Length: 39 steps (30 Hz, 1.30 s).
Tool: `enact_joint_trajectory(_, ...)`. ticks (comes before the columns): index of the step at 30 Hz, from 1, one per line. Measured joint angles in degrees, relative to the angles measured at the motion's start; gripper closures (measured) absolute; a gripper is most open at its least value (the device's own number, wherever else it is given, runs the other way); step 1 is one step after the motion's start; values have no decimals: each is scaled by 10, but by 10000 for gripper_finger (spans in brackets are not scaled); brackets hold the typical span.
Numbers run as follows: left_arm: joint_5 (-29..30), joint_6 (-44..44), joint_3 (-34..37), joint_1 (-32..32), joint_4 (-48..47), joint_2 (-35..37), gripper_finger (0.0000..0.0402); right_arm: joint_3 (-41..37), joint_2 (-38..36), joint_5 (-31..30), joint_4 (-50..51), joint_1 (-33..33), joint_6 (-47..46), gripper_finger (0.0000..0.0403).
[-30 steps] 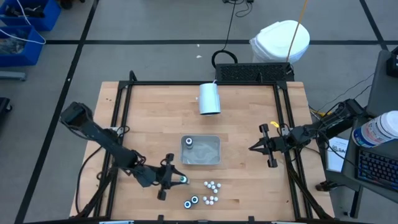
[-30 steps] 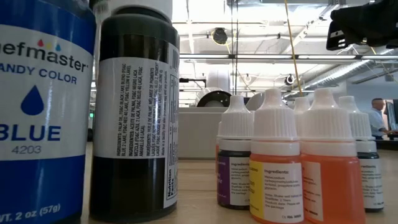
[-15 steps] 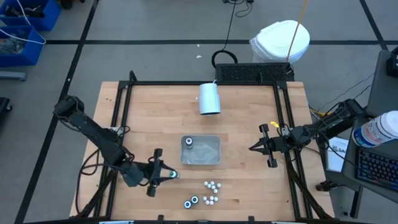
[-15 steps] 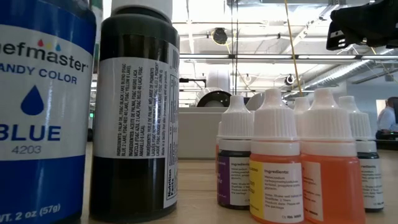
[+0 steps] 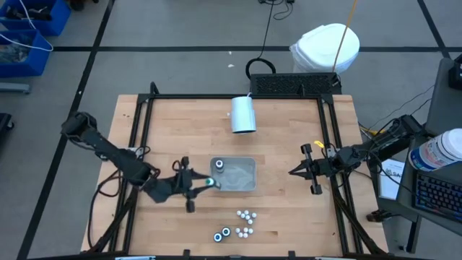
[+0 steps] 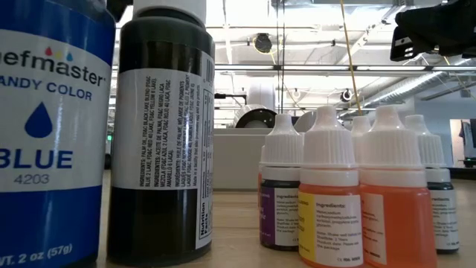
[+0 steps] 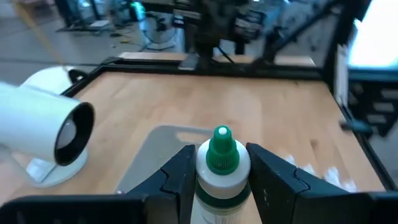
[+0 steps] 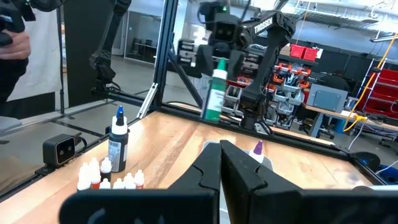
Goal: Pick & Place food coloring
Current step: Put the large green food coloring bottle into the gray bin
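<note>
While the wooden counter [image 5: 289,209] carries everything, the grey tray [image 5: 242,178] sits at its middle with one bottle already inside. Near the front edge stand the remaining food coloring bottles [image 5: 244,224]. At the tray's left rim hangs the left claw [image 5: 201,185], clamped on a green-tipped bottle [image 7: 222,163] held upright. The right claw [image 5: 294,172] waits beside the tray's right side, fingers pressed together on nothing. To finish well, I'd carry the bottle fully past the rim, lower it until its base nearly meets the tray floor, well apart from the other bottle, then release gently so it stays standing.
</note>
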<state>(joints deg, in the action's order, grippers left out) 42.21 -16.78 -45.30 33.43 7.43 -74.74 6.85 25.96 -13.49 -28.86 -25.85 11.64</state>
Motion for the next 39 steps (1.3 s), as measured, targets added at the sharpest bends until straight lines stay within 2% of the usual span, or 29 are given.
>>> enact_joint_trajectory(7,-1,-73,0,-44,-9,-53,268,0,0,0,0,0,0,403)
enact_joint_trajectory(17,44,-152,0,-52,-2,-115,268,0,0,0,0,0,0,403)
enact_joint_trajectory(21,43,-147,0,-52,-3,-130,268,0,1,0,1,0,0,403)
enact_joint_trajectory(32,28,-56,0,-52,-16,-135,268,0,1,-1,0,0,2,403)
enact_joint_trajectory(39,28,-39,0,-52,-31,-135,268,0,1,-1,1,0,-4,403)
